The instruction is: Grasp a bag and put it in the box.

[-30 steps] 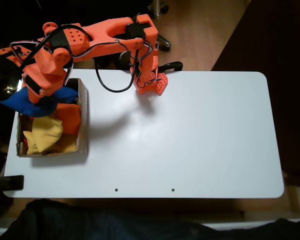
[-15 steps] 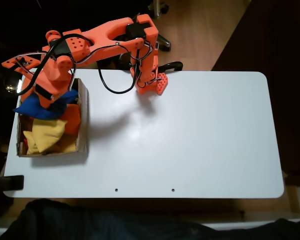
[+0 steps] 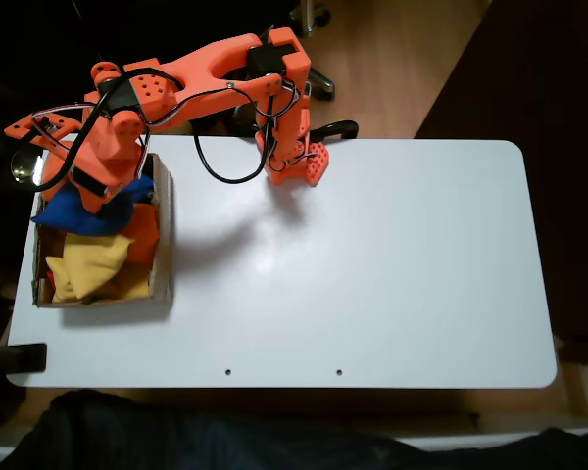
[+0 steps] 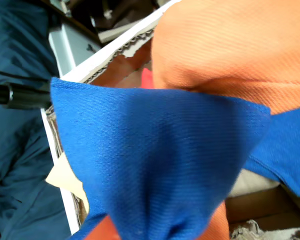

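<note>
The blue bag (image 3: 76,209) lies across the far end of the cardboard box (image 3: 163,235), at about ten o'clock on the white bench (image 3: 372,264) in the fixed view. It rests partly on an orange beanbag (image 3: 137,230), with a yellow beanbag (image 3: 86,262) below it toward six o'clock. One blue corner seems to reach the box's nine o'clock wall, possibly overhanging it.

The orange arm's tool (image 3: 83,186) sits directly above the bag. Whether it is released or clenched on the fabric cannot be told: the fixed view hides the fingers behind the wrist, and the wrist view gives only blue cloth (image 4: 155,160) pressed close, orange cloth (image 4: 230,50) beyond it, and a strip of corrugated box edge (image 4: 115,47).

The step in hand looks like the release. To do it well, the tool should let go only once the bag's bulk is inside the walls, nudged toward three o'clock if the corner overhangs. The filling will slump, so a low drop is best, then a straight lift clear of the fabric to avoid dragging it back out.
</note>
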`<state>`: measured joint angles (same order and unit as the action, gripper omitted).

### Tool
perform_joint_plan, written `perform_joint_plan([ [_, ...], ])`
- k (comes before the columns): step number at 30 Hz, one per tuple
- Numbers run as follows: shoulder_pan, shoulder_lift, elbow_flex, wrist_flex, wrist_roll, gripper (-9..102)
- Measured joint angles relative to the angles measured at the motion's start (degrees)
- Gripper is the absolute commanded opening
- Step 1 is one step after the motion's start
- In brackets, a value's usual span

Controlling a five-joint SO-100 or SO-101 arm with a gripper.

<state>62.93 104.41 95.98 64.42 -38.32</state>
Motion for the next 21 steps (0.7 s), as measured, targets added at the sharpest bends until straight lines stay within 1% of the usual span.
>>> perform_joint_plan([
  [3,0.09,0.09,0.26,0.0,0.09,24],
  [5,0.18,0.09,0.62,-0.09,0.09,27],
  [13,0.18,3.25,3.69,-0.53,2.64,51],
  [21,-0.53,8.61,6.33,-1.23,4.83,68],
])
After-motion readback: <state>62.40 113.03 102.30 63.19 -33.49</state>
